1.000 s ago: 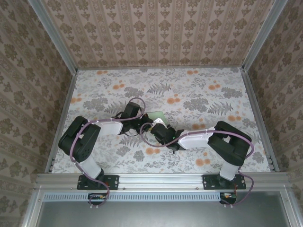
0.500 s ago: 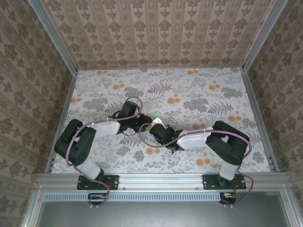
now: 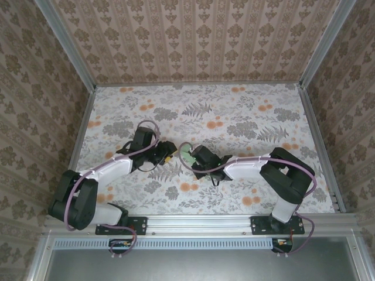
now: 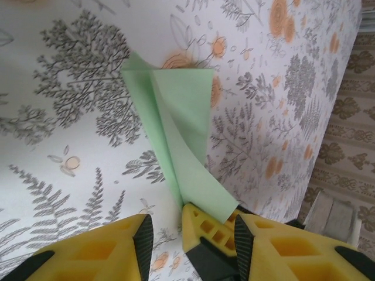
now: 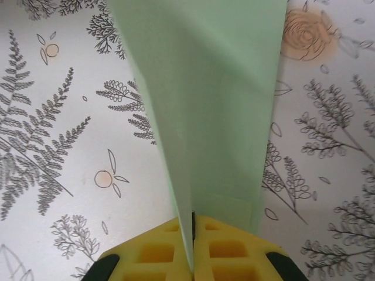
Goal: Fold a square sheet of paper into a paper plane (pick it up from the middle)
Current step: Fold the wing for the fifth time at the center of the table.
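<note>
Your left gripper [image 3: 169, 155] has pulled back, its fingers apart and empty. The square sheet of paper [image 5: 205, 99], already folded, now hangs from the right gripper [image 5: 193, 234] alone, pinched tight at its near end and reaching ahead above the bench [image 5: 53, 193]. The next crease likely needs a regrasp.

The sheet of paper [image 5: 205, 105] is thin, matt and sharply creased. The tabletop [image 4: 70, 175] has a smooth, matt printed covering. The jaws' yellow pads [image 5: 222, 252] look like moulded, gridded plastic. The frame rail [image 3: 199, 221] is brushed metal.
</note>
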You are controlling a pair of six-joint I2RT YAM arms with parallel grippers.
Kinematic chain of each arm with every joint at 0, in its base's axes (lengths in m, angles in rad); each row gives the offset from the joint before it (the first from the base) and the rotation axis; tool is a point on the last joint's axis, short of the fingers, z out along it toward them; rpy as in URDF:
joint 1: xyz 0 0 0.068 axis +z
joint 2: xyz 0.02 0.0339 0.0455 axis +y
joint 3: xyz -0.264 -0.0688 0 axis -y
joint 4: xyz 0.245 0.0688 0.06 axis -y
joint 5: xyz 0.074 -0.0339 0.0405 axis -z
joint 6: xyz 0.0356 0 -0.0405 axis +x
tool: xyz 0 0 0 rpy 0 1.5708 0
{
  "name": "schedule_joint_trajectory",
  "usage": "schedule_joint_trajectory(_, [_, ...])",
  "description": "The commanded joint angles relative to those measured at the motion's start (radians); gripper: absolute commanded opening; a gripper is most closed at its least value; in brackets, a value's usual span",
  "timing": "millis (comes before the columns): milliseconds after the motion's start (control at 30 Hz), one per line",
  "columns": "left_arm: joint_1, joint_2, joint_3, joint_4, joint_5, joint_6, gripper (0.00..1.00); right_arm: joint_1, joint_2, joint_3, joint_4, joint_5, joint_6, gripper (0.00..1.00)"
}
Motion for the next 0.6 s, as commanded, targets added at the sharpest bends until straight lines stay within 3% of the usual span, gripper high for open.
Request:
schedule_joint_trajectory(0, [-0.010, -0.014, -0.032, 0.028, 0.011, 0.028, 0.42, -0.035, -0.015, -0.023, 0.029, -0.184, 0.086, 0.07])
schedule_joint_trajectory(267, [-0.066, 0.049, -0.041, 0.144, 0.034, 0.028, 0.35, -0.138, 0.008, -0.037, 0.097, -0.438, 0.174, 0.05])
schedule_joint_trajectory(567, [-0.117, 0.173, -0.007, 0.267, 0.062, 0.019, 0.26, -0.187, 0.075, -0.001, 0.111, -0.591, 0.225, 0.05])
